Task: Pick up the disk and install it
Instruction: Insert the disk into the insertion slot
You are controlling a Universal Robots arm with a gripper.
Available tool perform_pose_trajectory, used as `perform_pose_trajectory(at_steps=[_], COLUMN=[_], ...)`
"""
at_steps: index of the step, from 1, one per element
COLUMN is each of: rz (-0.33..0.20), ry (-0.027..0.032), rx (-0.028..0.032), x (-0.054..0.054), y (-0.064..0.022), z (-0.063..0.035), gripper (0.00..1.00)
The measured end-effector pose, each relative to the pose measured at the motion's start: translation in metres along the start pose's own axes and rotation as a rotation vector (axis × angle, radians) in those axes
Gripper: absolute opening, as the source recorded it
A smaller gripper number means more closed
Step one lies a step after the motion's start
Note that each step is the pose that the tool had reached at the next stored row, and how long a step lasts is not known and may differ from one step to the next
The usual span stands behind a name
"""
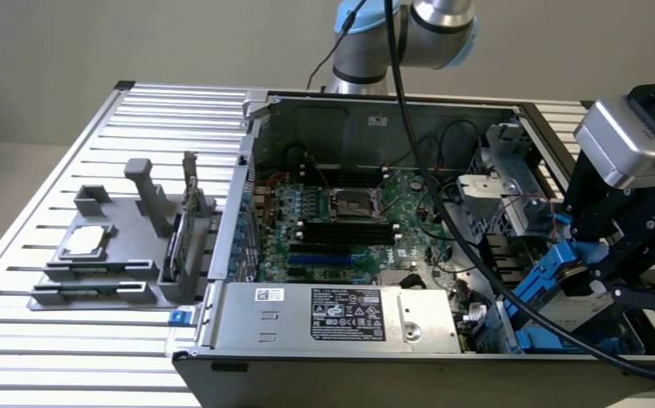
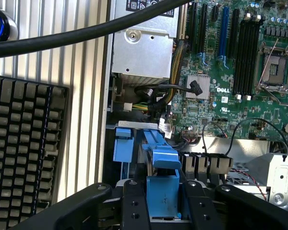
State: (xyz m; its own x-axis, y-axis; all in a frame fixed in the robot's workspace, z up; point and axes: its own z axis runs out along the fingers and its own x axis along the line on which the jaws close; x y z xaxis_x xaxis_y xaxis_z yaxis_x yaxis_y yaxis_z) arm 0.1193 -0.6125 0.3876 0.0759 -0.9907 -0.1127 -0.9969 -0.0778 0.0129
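The gripper (image 2: 163,199) is clamped on the disk (image 2: 162,160) by its blue carrier. In the exterior view the disk sits tilted at about four o'clock inside the open computer case (image 1: 248,161), which also holds the motherboard (image 1: 339,217) and power supply (image 1: 339,314). At nine o'clock, a grey fixture (image 1: 112,285) holds a square chip (image 1: 87,242) and a green card (image 1: 195,200).

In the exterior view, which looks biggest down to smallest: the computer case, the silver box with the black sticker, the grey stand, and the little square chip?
1. Computer case, biggest by far.
2. Grey stand and silver box: they look about the same size, so I won't rank them.
3. Square chip, smallest.
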Motion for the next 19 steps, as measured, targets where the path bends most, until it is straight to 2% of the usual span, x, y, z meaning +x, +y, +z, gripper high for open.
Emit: perform_pose_trajectory(at_steps=[19], rz=[0.000], ry=[0.0000], rx=[0.0000], x=[0.0000], y=[0.0000], z=[0.0000], gripper=[0.32])
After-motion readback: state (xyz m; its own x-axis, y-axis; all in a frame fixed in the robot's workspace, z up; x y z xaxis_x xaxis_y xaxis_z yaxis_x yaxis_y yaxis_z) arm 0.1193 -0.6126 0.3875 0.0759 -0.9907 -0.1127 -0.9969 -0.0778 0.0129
